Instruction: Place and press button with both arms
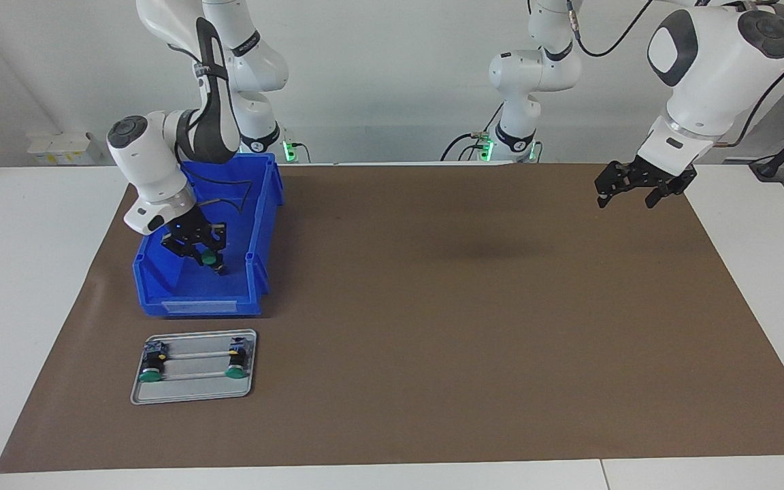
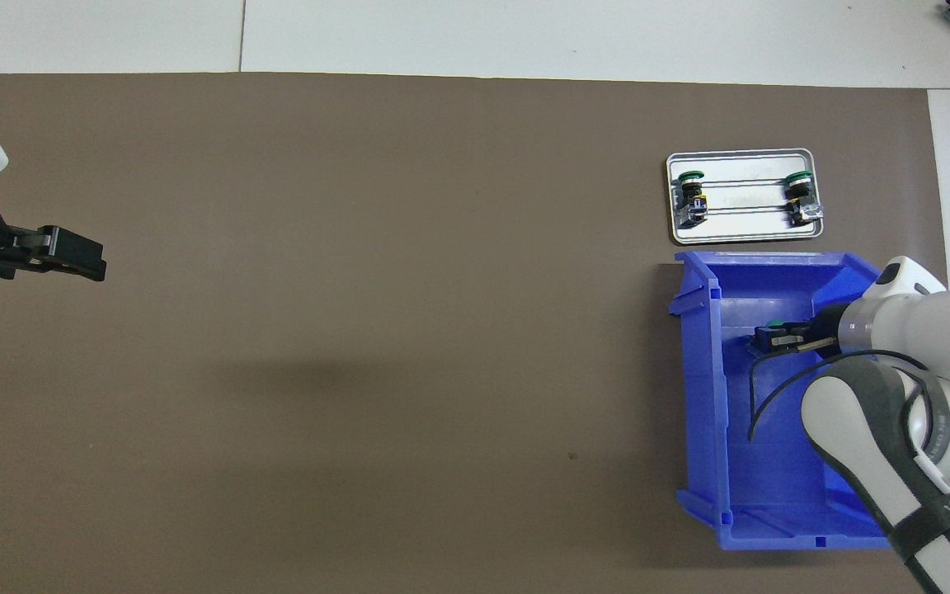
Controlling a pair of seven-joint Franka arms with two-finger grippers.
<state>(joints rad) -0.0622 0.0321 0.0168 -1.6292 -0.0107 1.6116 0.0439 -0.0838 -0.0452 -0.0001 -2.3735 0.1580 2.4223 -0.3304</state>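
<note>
Two white jointed arms are in view. The right pincer [image 1: 205, 257] is lowered inside the blue open-topped plastic bin [image 1: 264, 224], its fingers clamped on one green-capped push-button [image 1: 209, 258] with a black body, held above the bin floor. Below this pincer, farther from the robots than the bin, one flat grey metal tray [image 1: 194, 393] lies on the brown mat [image 1: 433, 327] covering the white worktop [image 1: 31, 272]. The tray carries two more green-capped buttons [image 1: 151, 373] [image 1: 234, 371], one at each end. Total buttons: three. The left pincer [image 1: 627, 194] hangs over the mat at the left arm's end, fingers apart, holding nothing, well apart from the bin.
</note>
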